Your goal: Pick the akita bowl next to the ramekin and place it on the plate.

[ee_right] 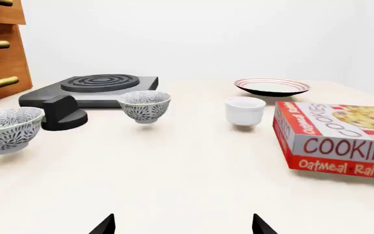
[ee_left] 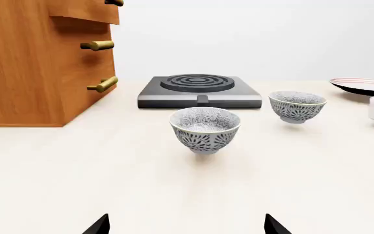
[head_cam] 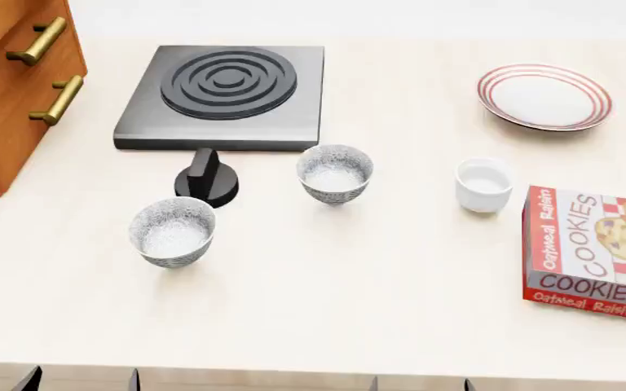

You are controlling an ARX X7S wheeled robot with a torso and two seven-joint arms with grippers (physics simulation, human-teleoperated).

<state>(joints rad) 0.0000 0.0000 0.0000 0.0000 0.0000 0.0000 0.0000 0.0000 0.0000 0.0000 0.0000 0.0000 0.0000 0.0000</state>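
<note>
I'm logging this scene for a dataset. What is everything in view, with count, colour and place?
Patterned grey-white bowls: two; one beside the ramekin, one front left.
Plain white ramekin: one, between bowl and cookie box.
Red-striped white plate: one, back right.
Black stove burner: one, back centre; its black knob lies loose in front.
Red cookie box: one, right edge.
Wooden drawer cabinet: one, brass handles, left.
Cream table: one.
Left gripper and right gripper: black jaws apart, empty.

Visible only as matte black, wedge-shaped fingertips (ee_left: 97,225) of left gripper (ee_left: 187,225) and right gripper (ee_right: 181,225); dark tips at head view's lower edge.
</note>
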